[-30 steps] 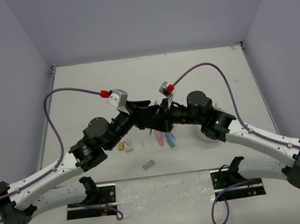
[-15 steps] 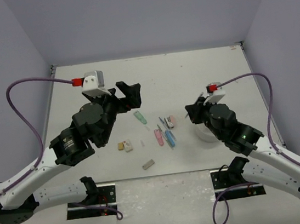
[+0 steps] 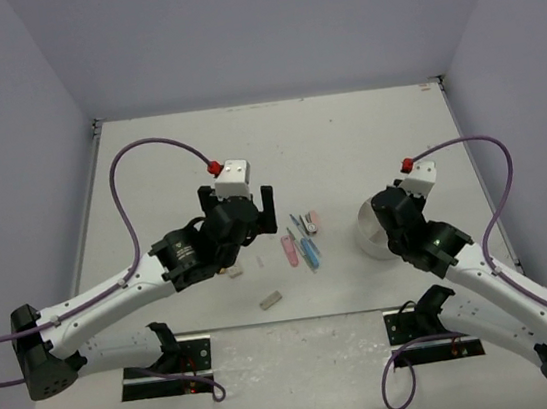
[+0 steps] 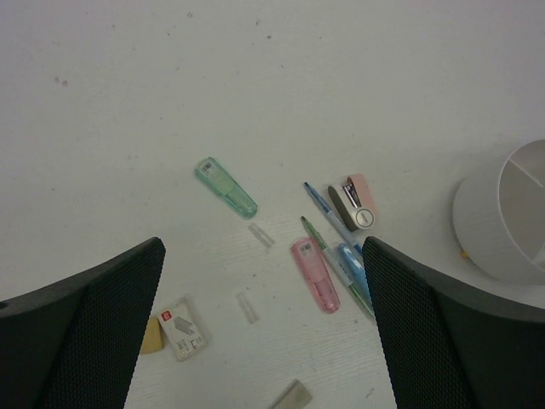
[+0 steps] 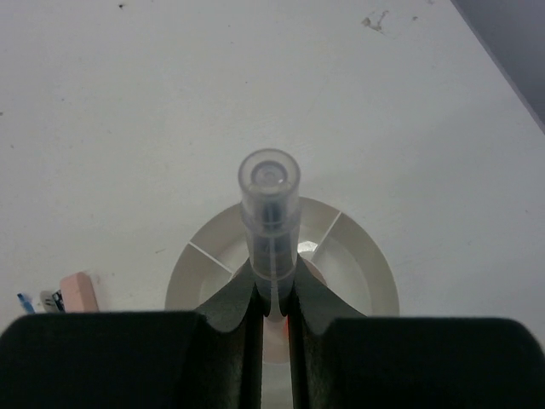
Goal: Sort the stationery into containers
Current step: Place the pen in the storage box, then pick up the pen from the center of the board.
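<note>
The stationery lies mid-table: a pink piece (image 4: 315, 274), a blue piece (image 4: 351, 260), a green piece (image 4: 226, 187), thin pens (image 4: 328, 217), a small pink stapler (image 4: 358, 200), a white block (image 4: 180, 328), a tan block (image 4: 153, 336) and a grey block (image 4: 294, 396). My left gripper (image 4: 264, 341) hovers open and empty above them (image 3: 254, 212). The round white divided organizer (image 5: 375, 264) stands at the right (image 3: 369, 237). My right gripper (image 5: 272, 294) is shut on a clear pen (image 5: 270, 213), held upright over the organizer's centre (image 3: 387, 212).
Two small clear pieces (image 4: 261, 235) lie among the items. The grey block (image 3: 271, 301) lies nearest the arm bases. Grey walls enclose the table on the far, left and right sides.
My left gripper has shifted slightly left over the stationery, lower and still open. My right gripper has carried the clear pen from beside my left gripper to above the organizer.
</note>
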Available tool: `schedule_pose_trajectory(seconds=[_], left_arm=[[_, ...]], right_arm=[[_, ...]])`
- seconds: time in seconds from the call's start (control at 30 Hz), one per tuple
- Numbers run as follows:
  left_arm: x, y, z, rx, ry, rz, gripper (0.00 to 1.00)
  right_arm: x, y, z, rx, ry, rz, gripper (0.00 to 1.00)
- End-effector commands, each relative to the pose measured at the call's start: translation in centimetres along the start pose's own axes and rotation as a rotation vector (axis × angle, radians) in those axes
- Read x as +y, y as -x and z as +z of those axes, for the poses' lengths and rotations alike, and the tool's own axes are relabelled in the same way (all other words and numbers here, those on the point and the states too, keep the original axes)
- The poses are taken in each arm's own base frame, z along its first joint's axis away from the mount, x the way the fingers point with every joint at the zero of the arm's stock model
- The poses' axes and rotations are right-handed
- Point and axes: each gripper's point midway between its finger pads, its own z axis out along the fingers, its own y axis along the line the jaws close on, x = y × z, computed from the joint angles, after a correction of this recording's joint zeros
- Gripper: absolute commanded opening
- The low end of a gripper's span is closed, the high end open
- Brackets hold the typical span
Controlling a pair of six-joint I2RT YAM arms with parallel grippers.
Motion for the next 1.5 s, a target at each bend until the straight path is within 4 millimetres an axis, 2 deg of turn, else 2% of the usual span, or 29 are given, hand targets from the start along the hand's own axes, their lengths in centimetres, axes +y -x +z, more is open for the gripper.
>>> schedule_pose_trajectory(seconds=[0.0,0.03,0.07,0.13,0.2,0.23,0.37,0.5,0.6,0.7,0.8,0.83,0.87,0.93,1.0,1.07,1.13,1.2,1.23,1.3,1.47], left_arm=[[-0.4,0.5,-0.2,-0.016,-0.034,-0.046,1.00],[-0.3,0.4,-0.3,-0.016,-0.033,-0.046,1.00],[-0.3,0.4,-0.3,-0.016,-0.034,-0.046,1.00],[0.0,0.4,-0.4,-0.019,-0.033,-0.047,1.00],[0.2,0.3,-0.5,-0.018,-0.035,-0.047,1.00],[0.3,0.2,-0.5,-0.017,-0.033,-0.048,1.00],[0.8,-0.3,-0.1,-0.005,-0.016,-0.050,1.00],[1.8,-1.3,0.6,0.026,0.031,-0.070,1.00],[4.4,-1.8,1.5,0.056,0.140,-0.120,1.00],[8.3,-2.0,2.3,0.083,0.266,-0.184,1.00],[10.3,-1.9,1.8,0.076,0.328,-0.206,1.00],[10.6,-1.7,1.5,0.066,0.334,-0.212,1.00],[10.6,-1.6,1.3,0.062,0.334,-0.217,1.00],[11.3,-1.1,0.6,0.046,0.349,-0.221,1.00],[11.5,-0.9,0.2,0.046,0.350,-0.210,1.00],[11.6,-0.6,-0.4,0.047,0.339,-0.196,1.00],[11.5,-0.4,-0.9,0.060,0.312,-0.172,1.00],[11.4,-0.4,-1.2,0.069,0.289,-0.148,1.00],[11.2,-0.4,-1.6,0.082,0.265,-0.134,1.00],[11.1,-0.7,-1.8,0.098,0.245,-0.110,1.00],[11.5,-2.5,-1.7,0.136,0.246,-0.072,1.00]], right_arm=[[-0.7,0.2,0.6,-0.021,-0.074,0.015,0.00],[-0.7,0.2,0.6,-0.020,-0.074,0.016,0.01],[-0.6,0.1,0.6,-0.017,-0.074,0.011,0.08],[-0.4,0.1,0.6,-0.011,-0.062,0.009,0.26],[-0.1,0.3,0.4,-0.006,-0.040,0.018,0.48],[0.1,0.3,0.3,-0.002,-0.026,0.022,0.54],[0.6,1.1,-0.2,-0.004,0.015,0.035,0.58],[0.9,2.9,-1.3,-0.009,0.050,0.046,0.59],[1.5,5.1,-3.0,-0.021,0.121,0.062,0.59],[2.5,8.4,-5.5,-0.078,0.232,0.093,0.55],[5.4,9.7,-7.3,-0.074,0.401,0.020,0.50],[6.9,9.5,-8.0,-0.043,0.472,-0.006,0.50],[7.4,9.7,-8.5,-0.034,0.501,-0.009,0.50],[11.1,7.6,-9.6,0.067,0.607,-0.108,0.49],[13.6,5.7,-10.4,0.154,0.689,-0.175,0.49],[16.9,1.8,-11.3,0.289,0.793,-0.267,0.47],[19.0,-1.1,-11.0,0.374,0.824,-0.315,0.43],[20.1,-2.9,-10.4,0.424,0.817,-0.342,0.39],[20.7,-4.4,-9.6,0.460,0.793,-0.367,0.34],[21.7,-5.8,-8.6,0.476,0.774,-0.380,0.30],[22.3,-9.5,-5.6,0.532,0.666,-0.457,0.26]])
